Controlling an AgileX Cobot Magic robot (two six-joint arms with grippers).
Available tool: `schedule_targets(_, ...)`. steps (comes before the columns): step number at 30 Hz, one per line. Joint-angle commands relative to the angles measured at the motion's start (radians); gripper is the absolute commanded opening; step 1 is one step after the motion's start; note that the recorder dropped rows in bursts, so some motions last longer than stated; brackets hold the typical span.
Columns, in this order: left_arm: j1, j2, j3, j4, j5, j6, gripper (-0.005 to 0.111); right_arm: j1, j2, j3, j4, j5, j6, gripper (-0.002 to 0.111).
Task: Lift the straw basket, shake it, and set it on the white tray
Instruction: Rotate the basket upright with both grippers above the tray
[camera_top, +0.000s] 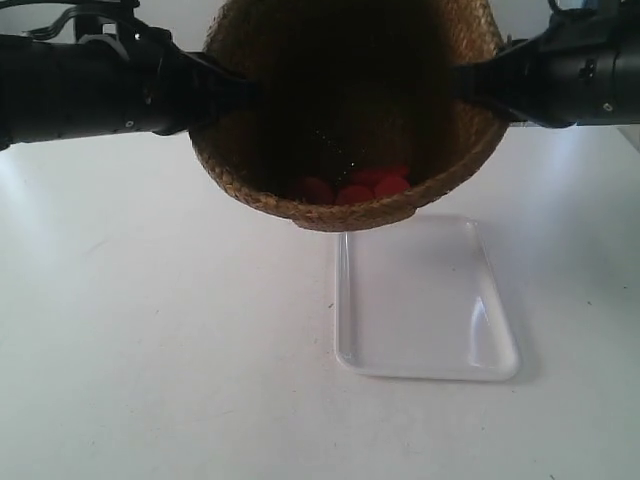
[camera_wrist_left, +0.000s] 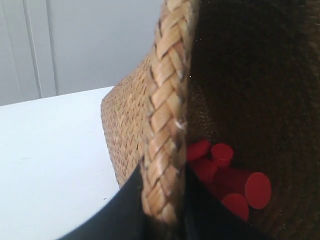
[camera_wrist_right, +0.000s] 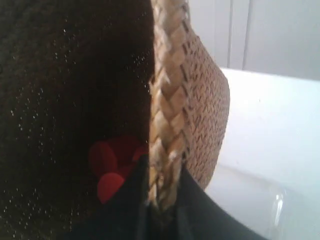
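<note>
One straw basket (camera_top: 350, 205) hangs tilted above the bench (camera_top: 150, 350), by the single white tray (camera_top: 425, 310). The left hand (camera_wrist_left: 162, 212) and the right hand (camera_wrist_right: 162, 210) each pinch its braided rim (opposite sides). At least four red discs (camera_top: 355, 190) lie inside.

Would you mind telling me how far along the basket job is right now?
Lifting looks done: the straw basket is off the table, its braided rim pinched by the left claw and the right claw. In hand: it is tipped, red pieces pooled low inside, which fits shaking, though one frame cannot confirm it. Left: setting it on the white tray, which lies bare below.
</note>
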Motion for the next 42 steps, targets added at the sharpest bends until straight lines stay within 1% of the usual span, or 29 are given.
schedule_targets(1,-0.005,0.002,-0.026,-0.020,0.001,0.092,0.000,-0.016,0.010,-0.042,-0.293,0.089,0.231,0.000)
schedule_targets(3,-0.005,0.014,-0.040,-0.020,-0.008,0.142,0.000,-0.016,0.010,-0.057,-0.327,0.107,0.274,0.000)
schedule_targets(4,-0.005,0.023,-0.040,-0.020,-0.044,0.176,0.000,-0.021,0.010,-0.064,-0.327,0.116,0.285,0.000)
schedule_targets(7,-0.005,0.039,-0.040,-0.020,-0.068,0.195,0.000,-0.044,0.013,-0.085,-0.344,0.167,0.325,0.000)
schedule_targets(9,-0.005,0.053,-0.040,-0.020,-0.061,0.195,0.000,-0.056,0.013,-0.094,-0.346,0.177,0.362,0.000)
schedule_targets(12,-0.005,0.060,-0.040,-0.020,-0.015,0.188,0.000,-0.056,0.013,-0.094,-0.375,0.162,0.356,0.000)
schedule_targets(14,-0.005,0.060,-0.040,-0.020,-0.012,0.176,0.000,-0.056,0.013,-0.094,-0.405,0.175,0.358,0.000)
schedule_targets(19,-0.005,0.060,-0.040,-0.020,0.045,0.152,0.000,-0.056,0.013,-0.094,-0.405,0.175,0.358,0.000)
schedule_targets(27,-0.005,0.060,-0.038,-0.020,0.075,0.125,0.000,-0.056,0.013,-0.094,-0.405,0.175,0.358,0.000)
schedule_targets(28,-0.005,0.060,-0.038,0.036,0.088,0.075,0.000,-0.056,0.013,-0.094,-0.405,0.175,0.358,0.000)
schedule_targets(29,-0.005,0.060,-0.038,0.135,0.107,-0.044,0.000,-0.056,0.013,-0.094,-0.405,0.175,0.358,0.000)
schedule_targets(30,-0.005,0.060,-0.040,0.282,0.129,-0.211,0.000,-0.056,0.013,-0.094,-0.405,0.175,0.358,0.000)
schedule_targets(32,-0.005,0.060,-0.045,0.650,0.161,-0.634,0.000,-0.056,0.013,-0.094,-0.405,0.175,0.358,0.000)
schedule_targets(34,-0.005,0.060,-0.046,0.980,0.174,-0.967,0.000,-0.056,0.013,-0.094,-0.405,0.175,0.358,0.000)
schedule_targets(35,-0.005,0.060,-0.046,1.095,0.186,-1.099,0.000,-0.056,0.013,-0.094,-0.405,0.175,0.358,0.000)
schedule_targets(37,-0.005,0.060,-0.046,1.255,0.214,-1.275,0.000,-0.056,0.013,-0.094,-0.405,0.175,0.358,0.000)
schedule_targets(38,-0.005,0.060,-0.046,1.318,0.230,-1.349,0.000,-0.056,0.013,-0.094,-0.405,0.175,0.358,0.000)
schedule_targets(39,-0.005,0.060,-0.046,1.350,0.243,-1.404,0.000,-0.056,0.013,-0.094,-0.405,0.175,0.358,0.000)
schedule_targets(42,-0.005,0.058,-0.046,1.384,0.270,-1.429,0.000,-0.056,0.013,-0.094,-0.405,0.175,0.358,0.000)
